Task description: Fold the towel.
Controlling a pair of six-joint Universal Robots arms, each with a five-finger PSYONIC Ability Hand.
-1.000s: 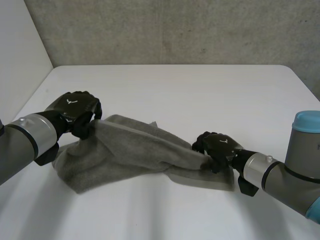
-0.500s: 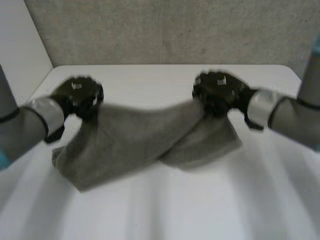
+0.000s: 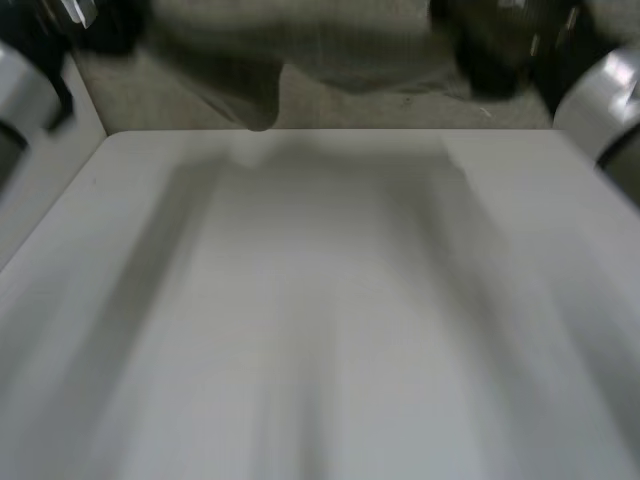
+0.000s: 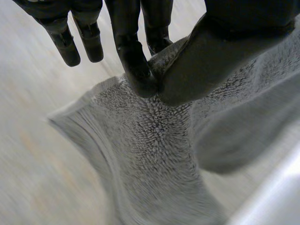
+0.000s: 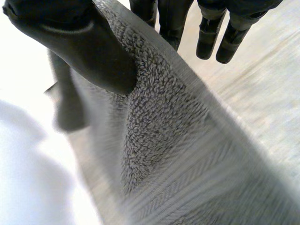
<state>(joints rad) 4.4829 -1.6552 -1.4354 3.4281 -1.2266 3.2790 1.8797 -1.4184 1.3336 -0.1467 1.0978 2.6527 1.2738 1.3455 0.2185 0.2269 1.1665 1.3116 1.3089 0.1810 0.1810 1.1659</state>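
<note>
**A:** The left hand pinches the grey terry towel between its thumb and one finger, on a bunched bit of the edge. Its other fingers hang straight, clear of the cloth.

**B:** And the right hand?

**A:** Much the same grip. The thumb presses into the pile and the fingers sit behind the cloth, near an edge. I can't tell which corner either hand has.

**B:** Where is the towel itself?

**A:** In the head view it is in the air, stretched between the two hands above the far edge of the white table. One lobe droops lower towards the far left corner. None of it seems to touch the tabletop, and the concrete wall is behind it.

**B:** So the step is shaking it open to lay it flat?

**A:** That's my reading.
- To do it well, hold both pinches firm and keep the hands level and far enough apart to take out the sag.
- Bring the hanging edge down first, near the middle of the table, then draw the top edge towards the near edge so the cloth unrolls flat.

**B:** Any risks?

**A:** Thick terry in a thumb-and-finger pinch could slip. The wad gathered under the left thumb may also land as a crease.
</note>
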